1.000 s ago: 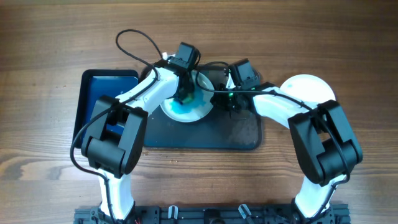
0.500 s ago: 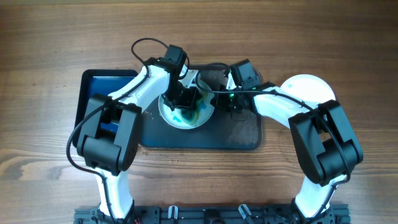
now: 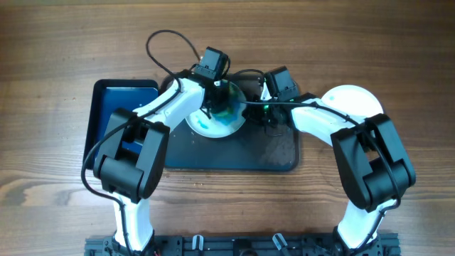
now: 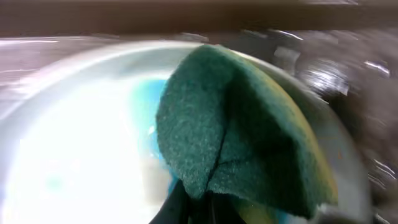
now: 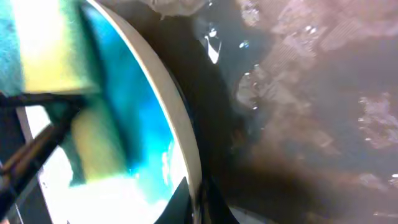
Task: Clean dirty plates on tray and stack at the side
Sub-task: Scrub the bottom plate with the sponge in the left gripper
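One plate (image 3: pixel 205 126) sits on the tray (image 3: pixel 277 160), smeared blue: scrubbing step. My left end effector (image 4: pixel 198 202) clamps the green sponge (image 4: pixel 236 124); my right end effector (image 5: pixel 194 200) pinches the plate's rim. Next: sweep across the blue patch.

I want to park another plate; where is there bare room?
Bare table right of the clean plate, and the tray's near strip. Crowded at the tray's back, around the smeared plate.

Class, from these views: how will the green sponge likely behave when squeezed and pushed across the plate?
Probably soft and floppy: the sponge folds over where the left gripper pinches it. On the blue-smeared plate it likely slides easily, as the surface looks wet.
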{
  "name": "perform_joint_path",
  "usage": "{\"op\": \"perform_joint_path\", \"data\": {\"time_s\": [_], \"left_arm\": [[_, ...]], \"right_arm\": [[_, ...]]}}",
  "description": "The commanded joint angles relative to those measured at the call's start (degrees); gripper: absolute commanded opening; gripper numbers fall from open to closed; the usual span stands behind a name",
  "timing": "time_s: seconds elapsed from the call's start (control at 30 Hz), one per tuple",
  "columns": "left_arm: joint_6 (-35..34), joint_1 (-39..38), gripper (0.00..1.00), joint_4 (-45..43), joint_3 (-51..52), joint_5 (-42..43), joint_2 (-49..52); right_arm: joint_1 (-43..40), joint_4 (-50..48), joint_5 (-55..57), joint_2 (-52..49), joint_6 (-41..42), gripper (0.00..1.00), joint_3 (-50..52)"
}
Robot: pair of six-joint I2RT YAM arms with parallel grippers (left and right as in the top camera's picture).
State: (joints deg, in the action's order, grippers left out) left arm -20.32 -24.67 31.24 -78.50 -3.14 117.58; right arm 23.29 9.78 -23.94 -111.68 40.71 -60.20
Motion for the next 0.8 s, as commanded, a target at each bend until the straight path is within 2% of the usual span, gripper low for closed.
{"op": "perform_joint_path", "data": {"time_s": [0.0,0.07,0.13,0.2,0.33,0.43,0.57,0.63,0.73,0.77], "left_arm": [[-11.80,2.05,0.04,6.67,1.27,-25.22,1.81],[-13.14,2.05,0.04,10.54,1.27,-22.67,1.81],[-9.77,2.05,0.04,13.46,1.27,-14.19,1.81],[1.38,2.05,0.04,17.40,1.27,0.22,1.81],[22.03,2.05,0.04,23.76,1.27,23.67,1.81],[30.03,2.03,0.04,23.67,1.27,33.88,1.81],[30.34,2.05,0.04,16.52,1.27,35.26,1.79],[27.87,2.05,0.04,10.88,1.27,34.49,1.81],[21.99,2.05,0.04,3.06,1.27,25.31,1.81],[19.43,2.05,0.04,0.98,1.27,18.88,1.81]], "right_arm": [[0.31,0.96,-0.17,-1.31,-0.44,0.04,0.20],[0.31,0.94,-0.20,-1.31,-0.44,0.04,0.20],[0.31,0.94,-0.20,-1.31,-0.46,0.04,0.20],[0.31,0.96,-0.44,-1.31,-0.44,0.04,0.20],[0.31,0.92,-0.59,-1.31,-0.44,0.04,0.20],[0.31,0.92,-0.59,-1.31,-0.42,0.04,0.20],[0.31,0.90,-0.59,-1.31,-0.46,0.04,0.20],[0.31,0.90,-0.59,-1.31,-0.44,0.04,0.20],[0.31,0.92,-0.59,-1.31,-0.44,0.04,0.20],[0.31,0.94,-0.59,-1.31,-0.46,0.04,0.20]]}}
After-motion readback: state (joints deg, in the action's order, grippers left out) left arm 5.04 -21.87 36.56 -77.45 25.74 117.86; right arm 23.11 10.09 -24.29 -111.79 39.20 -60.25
